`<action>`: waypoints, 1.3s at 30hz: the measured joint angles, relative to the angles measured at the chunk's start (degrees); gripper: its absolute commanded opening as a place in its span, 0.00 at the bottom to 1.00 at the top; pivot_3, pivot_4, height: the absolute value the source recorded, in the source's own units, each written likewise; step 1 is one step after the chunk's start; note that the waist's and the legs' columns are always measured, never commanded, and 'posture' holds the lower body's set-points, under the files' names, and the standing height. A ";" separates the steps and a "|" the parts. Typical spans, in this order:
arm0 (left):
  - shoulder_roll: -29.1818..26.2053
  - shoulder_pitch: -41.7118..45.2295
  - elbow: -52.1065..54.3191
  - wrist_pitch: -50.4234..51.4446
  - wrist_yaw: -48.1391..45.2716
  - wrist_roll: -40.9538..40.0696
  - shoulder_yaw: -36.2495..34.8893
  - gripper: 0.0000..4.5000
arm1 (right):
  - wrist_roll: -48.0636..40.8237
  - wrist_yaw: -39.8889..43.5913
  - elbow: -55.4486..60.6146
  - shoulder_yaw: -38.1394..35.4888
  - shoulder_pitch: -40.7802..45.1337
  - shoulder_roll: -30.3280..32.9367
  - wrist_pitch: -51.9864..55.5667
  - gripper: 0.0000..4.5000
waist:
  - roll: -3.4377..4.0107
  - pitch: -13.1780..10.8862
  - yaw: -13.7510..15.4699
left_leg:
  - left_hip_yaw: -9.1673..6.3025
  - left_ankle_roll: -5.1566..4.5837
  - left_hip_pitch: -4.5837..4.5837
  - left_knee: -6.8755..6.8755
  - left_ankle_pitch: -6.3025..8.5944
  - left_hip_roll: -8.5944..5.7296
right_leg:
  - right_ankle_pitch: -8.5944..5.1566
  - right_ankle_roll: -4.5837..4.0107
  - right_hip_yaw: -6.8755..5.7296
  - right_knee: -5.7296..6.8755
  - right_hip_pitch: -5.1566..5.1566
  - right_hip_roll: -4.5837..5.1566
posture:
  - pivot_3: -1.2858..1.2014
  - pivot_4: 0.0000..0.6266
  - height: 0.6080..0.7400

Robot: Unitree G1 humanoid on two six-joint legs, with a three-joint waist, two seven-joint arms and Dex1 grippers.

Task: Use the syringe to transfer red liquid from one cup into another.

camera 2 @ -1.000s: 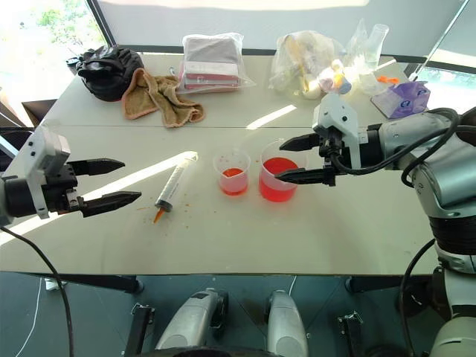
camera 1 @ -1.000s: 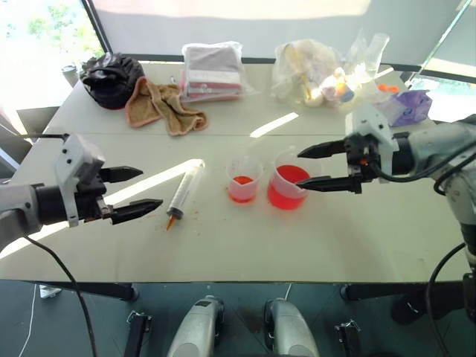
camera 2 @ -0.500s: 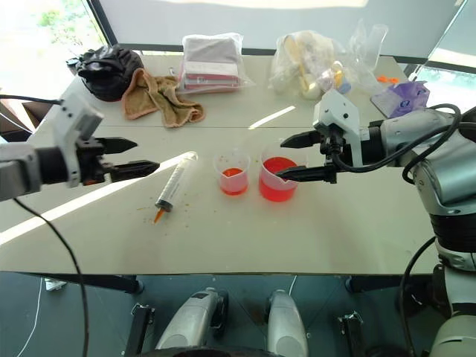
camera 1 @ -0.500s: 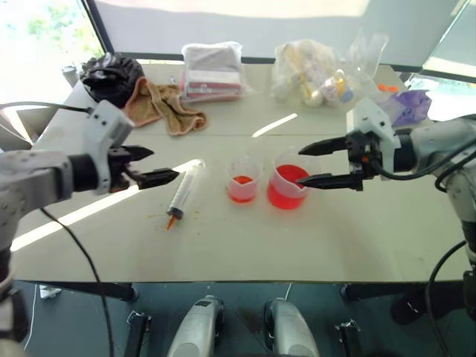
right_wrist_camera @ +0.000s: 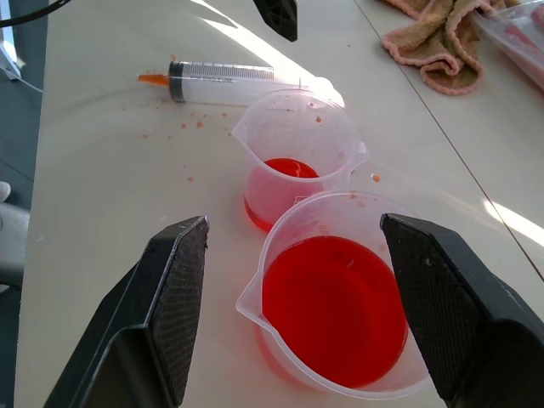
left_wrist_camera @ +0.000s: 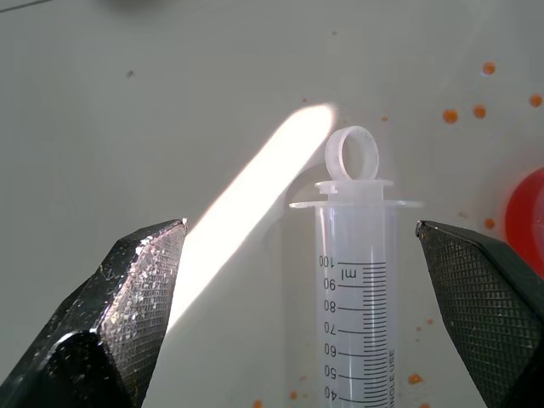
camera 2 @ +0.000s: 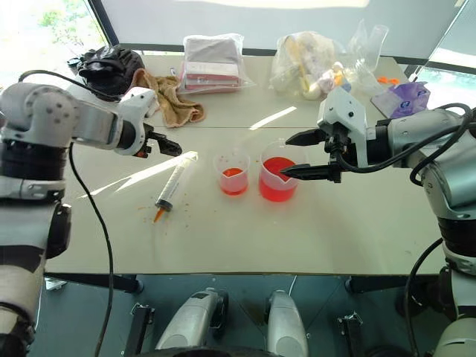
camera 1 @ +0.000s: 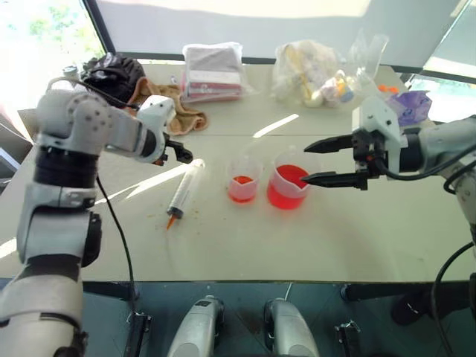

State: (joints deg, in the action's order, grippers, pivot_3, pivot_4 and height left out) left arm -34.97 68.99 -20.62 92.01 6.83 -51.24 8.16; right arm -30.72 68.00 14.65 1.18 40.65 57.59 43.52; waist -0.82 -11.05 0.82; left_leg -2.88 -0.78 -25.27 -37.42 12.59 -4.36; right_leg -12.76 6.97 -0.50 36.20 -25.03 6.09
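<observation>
My left hand hangs released over the plunger end of the syringe, fingers straddling the barrel without touching, so I can clamp it; it lies flat on the bench, orange tip toward me, left of the cups. Right of it sits the smaller cup with a little red liquid, then the fuller beaker, which my right hand brackets, released, probably to steady it. Pale bench speckled with orange drops, sun streak across it; towel and bags at the far edge, by windows.
</observation>
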 measured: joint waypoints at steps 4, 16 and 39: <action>4.59 4.84 -11.67 0.00 5.34 -1.38 2.19 1.00 | -0.25 -0.66 0.73 -0.69 -0.53 0.33 0.47 0.75 | 0.00 0.00 -0.09 | 0.01 0.00 -0.02 0.01 0.00 -0.01 | 0.00 0.01 0.00 0.00 -0.03 0.00 | 0.52 0.24 1.00; 7.86 6.05 -20.20 0.00 15.54 -9.38 6.97 1.00 | -1.13 -1.94 2.09 -2.13 -1.18 1.04 1.80 0.75 | -0.01 0.00 -0.01 | 0.03 0.23 -0.07 0.10 -0.13 -0.02 | 0.01 0.00 0.12 0.03 -0.15 0.05 | 0.52 0.24 1.00; 10.42 2.92 -22.13 0.02 27.34 -11.57 0.89 0.32 | -1.10 -3.18 2.09 -2.18 -1.26 1.03 1.53 0.75 | -0.02 0.01 -0.09 | 0.04 0.40 -0.07 0.07 -0.23 -0.02 | 0.02 0.01 0.12 0.06 -0.14 0.07 | 0.52 0.24 1.00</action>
State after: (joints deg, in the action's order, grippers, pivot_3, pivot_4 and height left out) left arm -24.55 71.91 -42.75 92.04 34.18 -62.80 9.05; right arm -31.82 64.83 16.74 -1.00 39.39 58.62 45.05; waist -0.84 -11.04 0.73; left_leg -2.84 -0.38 -25.34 -37.35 12.35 -4.38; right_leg -12.74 6.98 -0.37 36.26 -25.17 6.16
